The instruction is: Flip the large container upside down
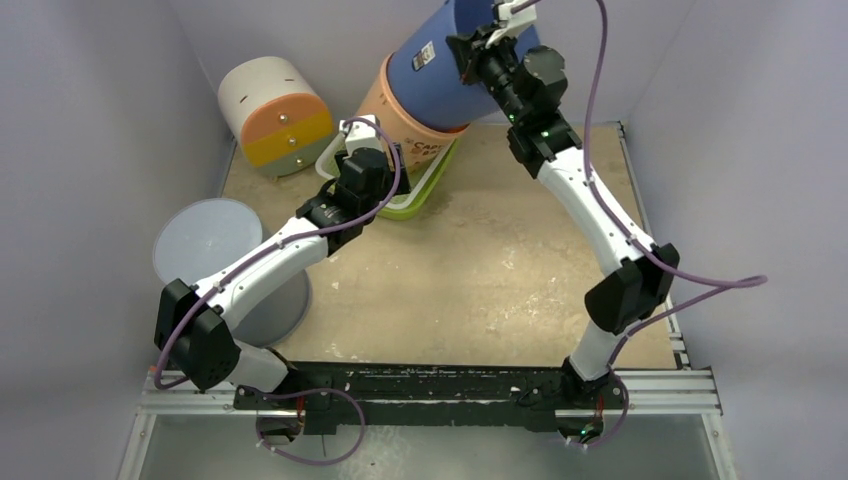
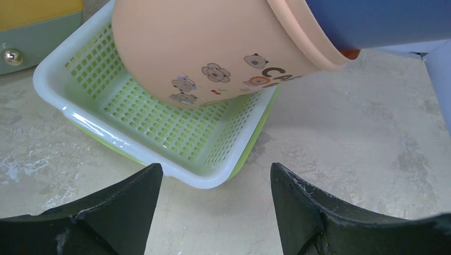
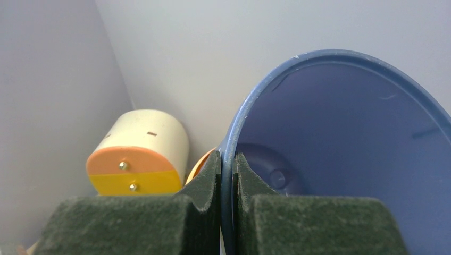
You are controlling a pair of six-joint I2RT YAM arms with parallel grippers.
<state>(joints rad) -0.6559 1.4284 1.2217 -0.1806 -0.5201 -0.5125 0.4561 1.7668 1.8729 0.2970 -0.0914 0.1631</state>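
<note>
right wrist view is showing the right end effector (image 3: pixel 227 164) clenching the rim of the large blue container (image 3: pixel 340 149), tilted to the right for flipping leverage, while the left end effector (image 2: pixel 215 183) is waiting released.

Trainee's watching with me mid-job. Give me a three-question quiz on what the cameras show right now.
1. True or false: the right gripper is shut on the rim of the blue bucket.
2. The peach bucket leans into which of these? A) the basket B) a grey bin C) a drawer
3. Fill in: the left gripper is ____, holding nothing.

Key: 1 true; 2 A; 3 open.
</note>
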